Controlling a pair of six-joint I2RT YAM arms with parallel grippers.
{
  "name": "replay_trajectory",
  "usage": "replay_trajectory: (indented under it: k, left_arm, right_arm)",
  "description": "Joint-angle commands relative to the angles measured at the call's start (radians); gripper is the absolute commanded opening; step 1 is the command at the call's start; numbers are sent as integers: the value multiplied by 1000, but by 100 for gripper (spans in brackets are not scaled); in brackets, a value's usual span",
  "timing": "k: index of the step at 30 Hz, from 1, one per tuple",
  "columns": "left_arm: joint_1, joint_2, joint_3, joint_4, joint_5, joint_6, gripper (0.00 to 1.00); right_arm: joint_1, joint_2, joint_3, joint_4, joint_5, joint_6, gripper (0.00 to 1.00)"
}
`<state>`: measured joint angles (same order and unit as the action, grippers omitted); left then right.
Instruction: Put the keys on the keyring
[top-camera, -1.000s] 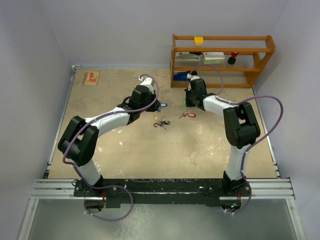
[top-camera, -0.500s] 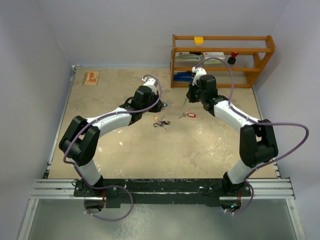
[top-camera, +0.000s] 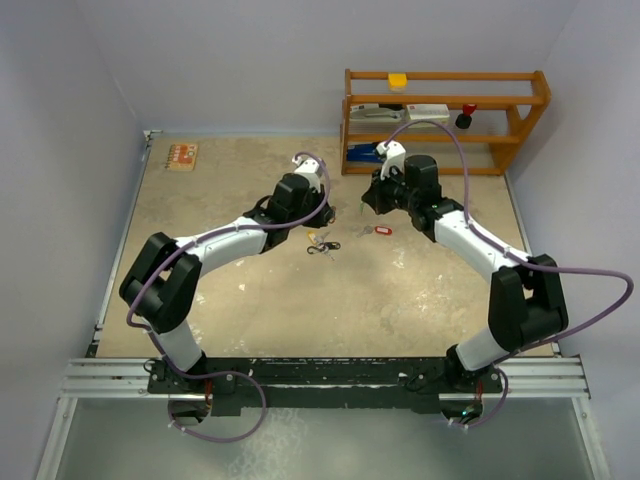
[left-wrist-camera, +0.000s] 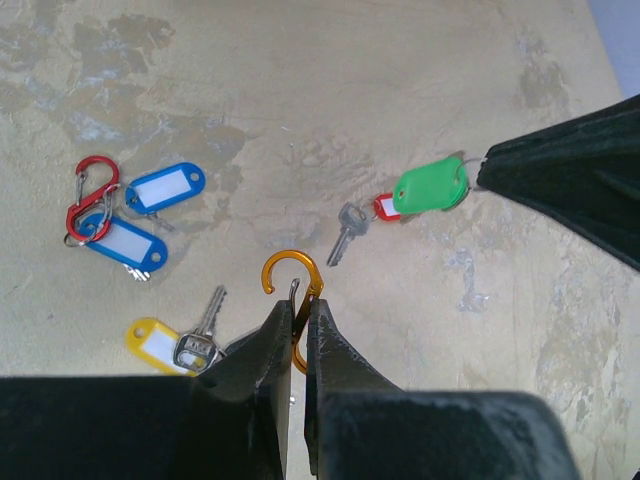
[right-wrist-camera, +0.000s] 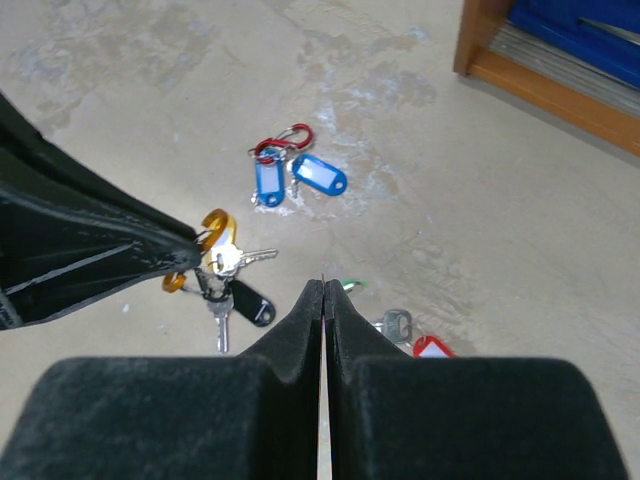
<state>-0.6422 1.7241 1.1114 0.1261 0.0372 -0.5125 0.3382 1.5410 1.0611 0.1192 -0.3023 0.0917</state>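
Observation:
My left gripper (left-wrist-camera: 297, 302) is shut on an orange figure-8 clip (left-wrist-camera: 292, 275) and holds it above the table. My right gripper (right-wrist-camera: 323, 287) is shut on the ring of a green-tag key (left-wrist-camera: 430, 187), held in the air just right of the clip. In the top view the two grippers (top-camera: 318, 215) (top-camera: 368, 205) are close together. A red-tag key (left-wrist-camera: 385, 207) lies below. A yellow-tag key (left-wrist-camera: 160, 342) lies near the clip. Two blue-tag keys (left-wrist-camera: 165, 187) (left-wrist-camera: 125, 240) lie by a red clip (left-wrist-camera: 90, 195).
A wooden shelf (top-camera: 445, 120) with boxes stands at the back right, close behind the right arm. A small orange card (top-camera: 181, 155) lies at the back left. A black-tag key (right-wrist-camera: 250, 305) lies below the orange clip. Walls close the table on both sides.
My right gripper has lifted the green-tag key off the table and moved left towards the left gripper. My left gripper has moved a little right with the orange clip.

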Motion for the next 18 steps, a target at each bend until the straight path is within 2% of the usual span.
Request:
replay_trajectory:
  k: [1, 18]
  left_arm:
    - [-12, -11, 57, 54, 14, 25, 0]
    - [-37, -2, 68, 47, -26, 13, 0]
  right_arm:
    - [22, -35, 0, 29, -89, -60, 0]
    - [148, 7, 7, -16, -17, -126, 0]
